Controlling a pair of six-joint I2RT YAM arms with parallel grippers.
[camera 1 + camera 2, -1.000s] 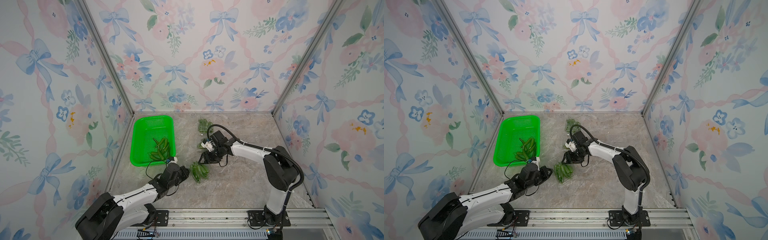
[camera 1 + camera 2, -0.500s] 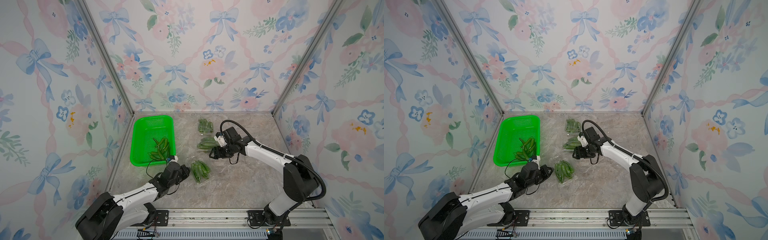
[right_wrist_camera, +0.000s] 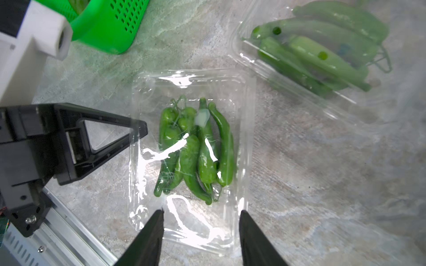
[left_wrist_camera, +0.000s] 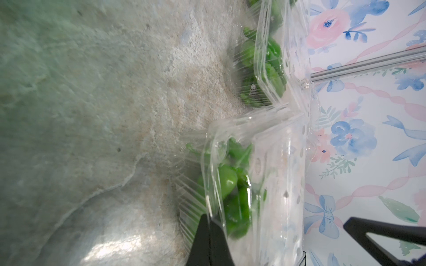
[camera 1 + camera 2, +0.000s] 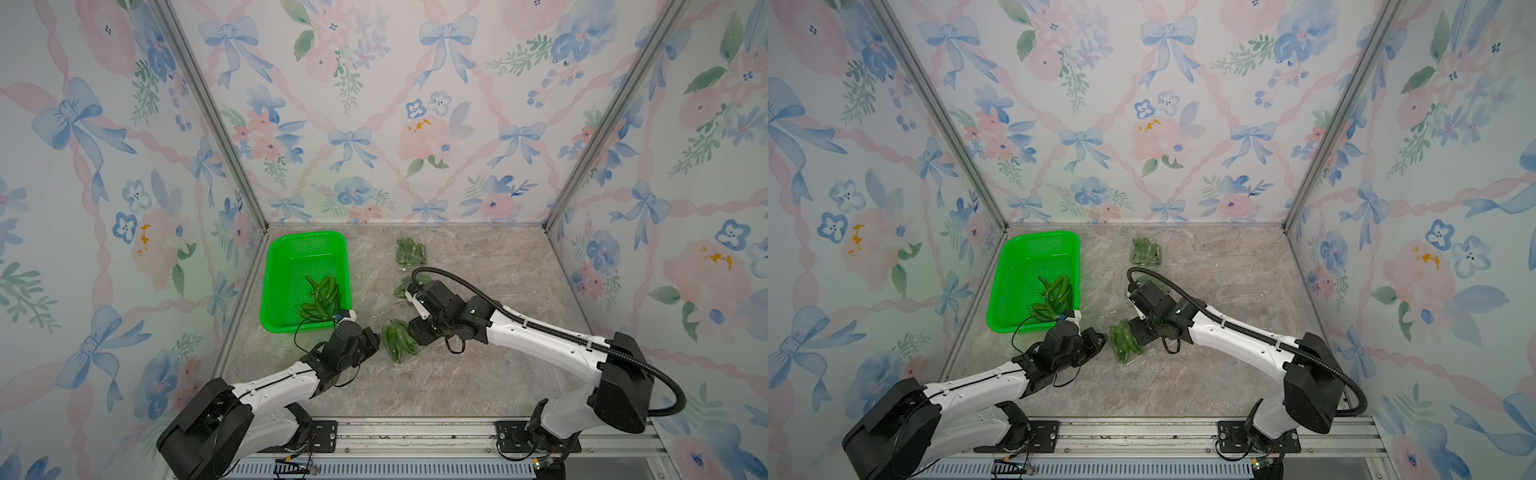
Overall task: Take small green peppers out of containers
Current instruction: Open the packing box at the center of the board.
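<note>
Farthest left on the grey table stands one green basket. In its near half lies a loose heap of peppers, several of them, too tangled for me to count surely. Just beside the basket's near corner is my left gripper. Its jaws are pressed together, and my left wrist view shows a thin lip of clear plastic running between them, so I am pinching the rim of the near box.

I count three clear boxes in both top views, lined up from near to far, each with peppers inside. The near box lies flat on the table with its lid down, and glare streaks the plastic. Through it I make out about six peppers side by side, some with their stems at one end, some at the other. The middle box sits just beyond it, partly hidden under my right wrist in the top views, and holds about five blurred peppers. The far box lies close behind the middle one, near the back wall, and I cannot count its peppers.

My right gripper reaches in from the right and hangs over the near box. Its two fingers stand roughly half apart, narrower than the box, with nothing gripped between them. Whether they touch the lid I cannot tell.
</note>
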